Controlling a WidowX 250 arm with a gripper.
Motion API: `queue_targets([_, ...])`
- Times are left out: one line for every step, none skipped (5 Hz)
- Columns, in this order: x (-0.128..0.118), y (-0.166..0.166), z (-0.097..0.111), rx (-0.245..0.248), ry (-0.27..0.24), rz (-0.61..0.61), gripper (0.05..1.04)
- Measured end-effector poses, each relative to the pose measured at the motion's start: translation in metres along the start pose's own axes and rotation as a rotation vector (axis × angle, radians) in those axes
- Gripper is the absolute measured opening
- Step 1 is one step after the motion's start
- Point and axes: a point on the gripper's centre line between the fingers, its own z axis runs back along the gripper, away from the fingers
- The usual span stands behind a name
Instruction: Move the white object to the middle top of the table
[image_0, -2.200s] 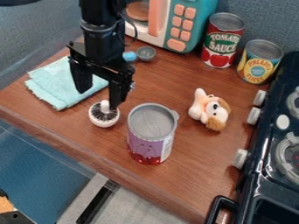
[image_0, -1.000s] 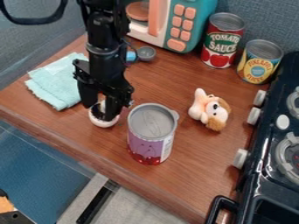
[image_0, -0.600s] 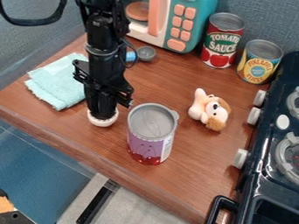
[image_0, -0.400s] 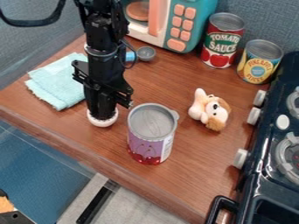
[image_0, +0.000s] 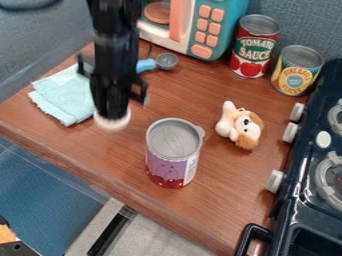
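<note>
While the black arm (image_0: 115, 52) hangs over the brown bench (image_0: 214, 212), I see its end effector (image_0: 112, 113) closed tight on the little white thing (image_0: 111, 123). They are between the blue cloth (image_0: 61, 97) and the purple can (image_0: 172, 157), close to both. The white thing pokes out under the black tips. It is low, on or just above the bench. The purple can stands up and has red cherries on it. A toy dog (image_0: 239, 126) lies between that can and the black stove (image_0: 310, 200). At the back, a red can (image_0: 254, 50) and a yellow can (image_0: 296, 72) stand side by side. Near them is a toy microwave (image_0: 222, 27) with orange buttons. A gray spoon (image_0: 167, 61) with a blue handle lies in front of it.
</note>
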Motion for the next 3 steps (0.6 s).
queue_targets([0.03, -0.001, 0.038, -0.026, -0.063, 0.038, 0.227])
queue_targets([0.065, -0.019, 0.066, -0.058, -0.116, 0.013, 0.227])
queue_targets([0.098, -0.033, 0.073, -0.052, -0.136, 0.012, 0.227])
